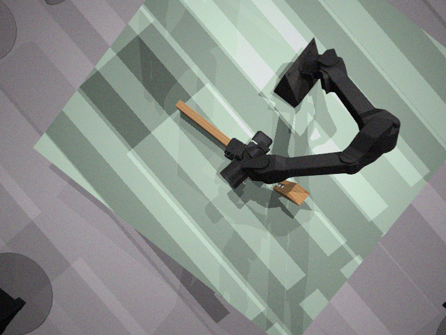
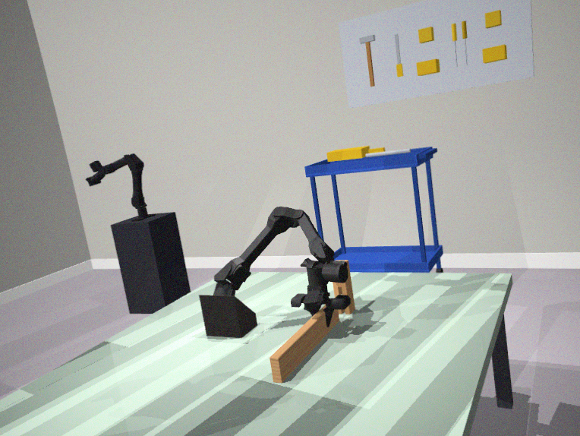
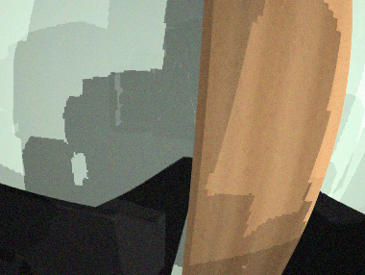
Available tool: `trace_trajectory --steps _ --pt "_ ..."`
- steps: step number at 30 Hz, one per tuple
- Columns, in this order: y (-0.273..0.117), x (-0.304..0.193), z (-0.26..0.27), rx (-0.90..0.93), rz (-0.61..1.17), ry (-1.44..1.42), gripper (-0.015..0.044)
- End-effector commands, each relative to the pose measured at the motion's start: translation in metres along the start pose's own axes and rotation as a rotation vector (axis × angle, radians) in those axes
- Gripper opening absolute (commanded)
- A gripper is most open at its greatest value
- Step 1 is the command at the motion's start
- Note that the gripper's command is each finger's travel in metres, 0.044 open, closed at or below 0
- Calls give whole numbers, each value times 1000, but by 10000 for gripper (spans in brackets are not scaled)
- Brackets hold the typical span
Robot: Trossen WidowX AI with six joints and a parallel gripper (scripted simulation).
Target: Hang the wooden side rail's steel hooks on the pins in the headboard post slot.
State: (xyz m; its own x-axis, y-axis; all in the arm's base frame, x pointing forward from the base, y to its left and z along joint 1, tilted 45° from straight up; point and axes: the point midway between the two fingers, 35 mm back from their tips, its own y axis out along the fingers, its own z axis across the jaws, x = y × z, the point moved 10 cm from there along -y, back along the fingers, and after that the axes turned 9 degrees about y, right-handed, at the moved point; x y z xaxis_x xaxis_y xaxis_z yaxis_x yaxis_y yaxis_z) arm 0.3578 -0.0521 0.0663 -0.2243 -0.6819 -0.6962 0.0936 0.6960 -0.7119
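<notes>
The wooden side rail (image 1: pixel 203 124) (image 2: pixel 300 344) (image 3: pixel 268 114) lies slanted across the striped green table (image 1: pixel 144 201) (image 2: pixel 421 328). Its far end rests on the table, and its other end is raised toward the headboard post (image 1: pixel 293 192) (image 2: pixel 349 290). The post is a short wooden block standing upright, with steel parts (image 1: pixel 278 187) showing on its side in the overhead view. My gripper (image 1: pixel 234 147) (image 2: pixel 323 309) (image 3: pixel 225 170) is shut on the rail near its post end. The arm hides the rail's hooks and the post's slot, so I cannot tell whether they touch.
The arm's black base (image 1: pixel 293 84) (image 2: pixel 227 316) stands on the table beside the rail. Off the table stand a blue cart (image 2: pixel 375 166), a black pedestal (image 2: pixel 149 262) with a second arm, and a tool board (image 2: pixel 436 51) on the wall.
</notes>
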Motion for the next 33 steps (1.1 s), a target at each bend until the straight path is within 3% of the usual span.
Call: trace_trajectory --steps 1,33 --pt "-4 0 1 10 2 -6 0" --pt "-10 0 1 10 2 -6 0"
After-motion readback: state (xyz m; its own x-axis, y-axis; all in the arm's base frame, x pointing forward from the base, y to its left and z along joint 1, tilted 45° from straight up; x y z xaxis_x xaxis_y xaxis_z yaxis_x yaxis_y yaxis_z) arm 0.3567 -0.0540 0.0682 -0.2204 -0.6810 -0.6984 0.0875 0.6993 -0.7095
